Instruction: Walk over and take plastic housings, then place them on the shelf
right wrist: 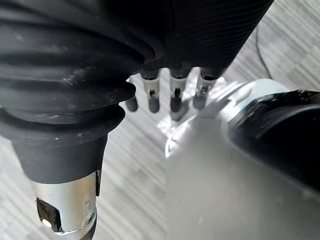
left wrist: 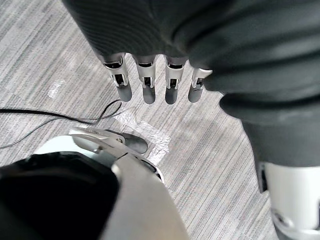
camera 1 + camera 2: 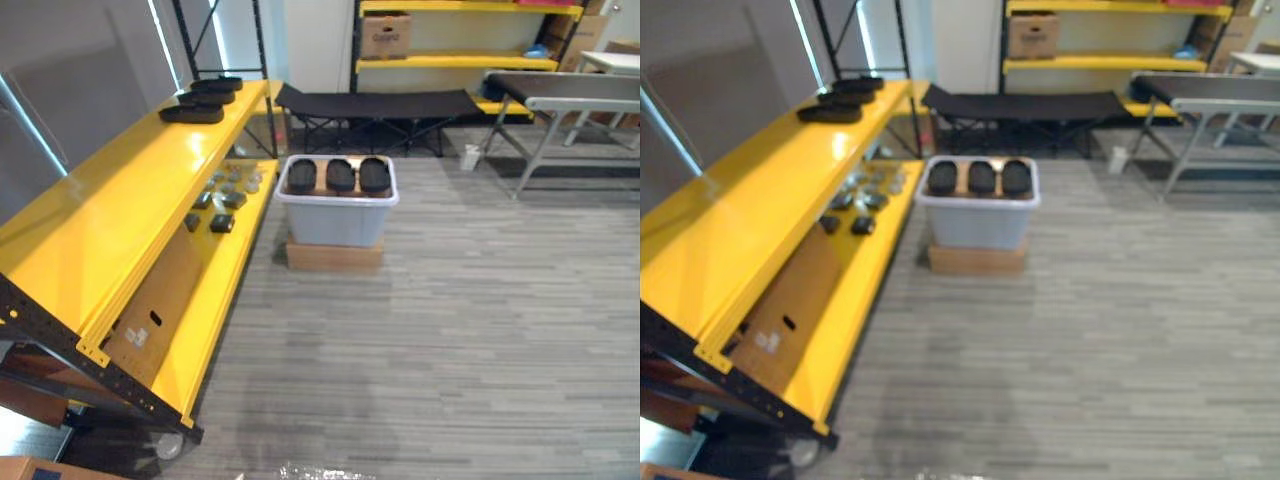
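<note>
Plastic housings (image 3: 339, 175) lay unpicked in the bin, and I judged the walk over not yet made.
Head views: three sat side by side in the grey bin (image 3: 336, 228), well ahead of me, beside the yellow shelf (image 3: 110, 215); three shelved housings (image 3: 200, 100) lay at its far end. Left wrist view: my left hand (image 2: 148, 85) hung over the floor, fingers straight, holding nothing. Right wrist view: my right hand (image 1: 176, 99) hung likewise, loose and empty.

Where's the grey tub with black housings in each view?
Left eye view: pale grey plastic tub, just left of centre, upper half.
Right eye view: same place, just left of centre.
Left wrist view: not there; left hand over floor.
Right wrist view: not there; right hand over floor.
Shared landmark: long yellow metal shelf left of the tub.
</note>
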### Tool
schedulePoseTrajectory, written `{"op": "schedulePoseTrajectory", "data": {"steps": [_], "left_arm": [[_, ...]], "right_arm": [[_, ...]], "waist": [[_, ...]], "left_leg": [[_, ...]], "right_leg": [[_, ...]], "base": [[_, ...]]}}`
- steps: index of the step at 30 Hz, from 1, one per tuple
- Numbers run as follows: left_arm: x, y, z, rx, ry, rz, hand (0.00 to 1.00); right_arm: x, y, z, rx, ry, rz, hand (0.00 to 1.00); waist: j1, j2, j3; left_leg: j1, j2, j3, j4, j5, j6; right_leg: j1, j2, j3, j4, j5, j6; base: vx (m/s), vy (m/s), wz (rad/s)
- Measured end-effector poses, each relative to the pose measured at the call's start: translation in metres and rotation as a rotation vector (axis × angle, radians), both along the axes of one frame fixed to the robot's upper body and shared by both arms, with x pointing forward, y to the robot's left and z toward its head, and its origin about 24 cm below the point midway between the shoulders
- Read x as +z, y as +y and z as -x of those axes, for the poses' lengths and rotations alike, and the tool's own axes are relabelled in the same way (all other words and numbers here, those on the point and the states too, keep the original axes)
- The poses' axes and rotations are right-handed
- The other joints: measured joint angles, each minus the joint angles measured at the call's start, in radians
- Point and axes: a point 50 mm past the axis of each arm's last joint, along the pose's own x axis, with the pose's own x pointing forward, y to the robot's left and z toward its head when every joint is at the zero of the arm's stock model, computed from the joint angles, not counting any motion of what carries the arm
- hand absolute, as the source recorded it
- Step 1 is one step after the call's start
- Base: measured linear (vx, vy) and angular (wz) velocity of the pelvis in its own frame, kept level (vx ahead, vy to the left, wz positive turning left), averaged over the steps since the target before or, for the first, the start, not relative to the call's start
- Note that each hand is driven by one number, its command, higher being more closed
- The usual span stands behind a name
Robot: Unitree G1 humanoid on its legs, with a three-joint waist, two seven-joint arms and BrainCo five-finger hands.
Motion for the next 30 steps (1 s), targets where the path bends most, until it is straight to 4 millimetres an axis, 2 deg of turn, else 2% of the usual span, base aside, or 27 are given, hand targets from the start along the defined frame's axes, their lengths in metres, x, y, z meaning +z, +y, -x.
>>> {"op": "schedulePoseTrajectory", "data": {"steps": [2,5,10,15,20,30], "left_arm": [[0.000,0.002,-0.002,-0.003,0.000,-0.004,0.00],[0.000,0.002,-0.005,-0.021,-0.003,-0.003,0.00],[0.000,0.003,-0.009,-0.020,-0.023,0.012,0.00],[0.000,0.001,-0.011,-0.015,-0.029,0.015,0.00],[0.000,0.002,-0.011,-0.017,-0.025,-0.016,0.00],[0.001,0.006,-0.015,-0.028,-0.079,-0.087,0.00]], "right_arm": [[0.000,-0.001,-0.004,0.015,-0.030,0.035,0.00],[0.002,0.000,-0.021,0.066,-0.095,0.072,0.00],[0.004,0.001,-0.038,0.179,-0.165,0.039,0.00],[0.005,-0.001,-0.040,0.169,-0.190,0.045,0.00],[0.004,-0.002,-0.032,0.109,-0.195,0.060,0.00],[0.003,0.006,-0.034,0.089,-0.195,0.056,0.00]], "waist": [[0.000,-0.006,0.006],[-0.005,-0.010,0.022],[-0.006,-0.013,0.037],[-0.001,-0.016,0.048],[-0.008,-0.016,0.047],[-0.008,-0.023,0.050]], "left_leg": [[0.003,-0.003,0.001,0.002,0.000,0.000],[0.018,-0.008,0.001,0.004,0.000,0.000],[0.015,-0.016,-0.005,-0.002,0.007,0.010],[0.005,-0.028,-0.029,-0.004,0.007,0.011],[-0.001,-0.049,-0.074,-0.005,0.004,0.015],[-0.003,-0.057,-0.070,-0.005,0.002,0.027]], "right_leg": [[0.000,-0.001,0.000,-0.003,0.001,0.002],[0.011,-0.005,0.001,0.000,0.001,0.002],[-0.002,-0.012,0.002,0.020,-0.004,0.009],[-0.002,-0.028,-0.012,0.026,-0.023,0.015],[0.016,-0.035,-0.034,0.019,-0.030,0.025],[0.017,-0.038,-0.027,0.025,-0.031,0.019]], "base": [[0.07,0.012,0.00],[0.00,0.009,-0.01],[-0.08,0.028,0.02],[-0.10,0.045,0.14],[0.00,0.040,0.24],[0.07,0.007,0.01]]}}
